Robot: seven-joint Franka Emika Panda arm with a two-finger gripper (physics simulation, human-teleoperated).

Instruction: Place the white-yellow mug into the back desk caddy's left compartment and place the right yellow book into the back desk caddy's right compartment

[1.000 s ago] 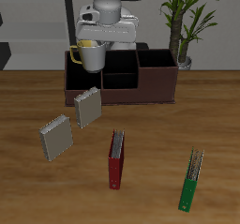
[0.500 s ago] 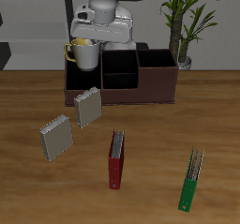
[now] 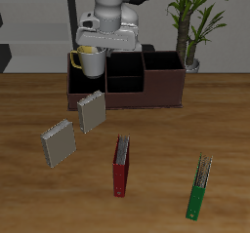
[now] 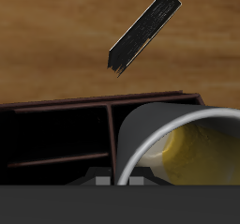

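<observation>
My gripper is shut on the white-yellow mug and holds it upright by the rim, just above the left compartment of the back desk caddy. The right compartment at the other end shows nothing inside. In the wrist view the mug with its yellow inside fills the space beside the gripper, over the caddy's black-lined wells. The left pale book stands tilted on the table, well in front of the caddy.
A second pale book stands tilted just before the caddy; a dark slab in the wrist view is probably it. A red book and a green book lie nearer the front edge. A potted plant stands behind the caddy.
The gripper with the mug has shifted slightly sideways over the caddy's end and come down a little toward the left compartment. The books have not moved.
</observation>
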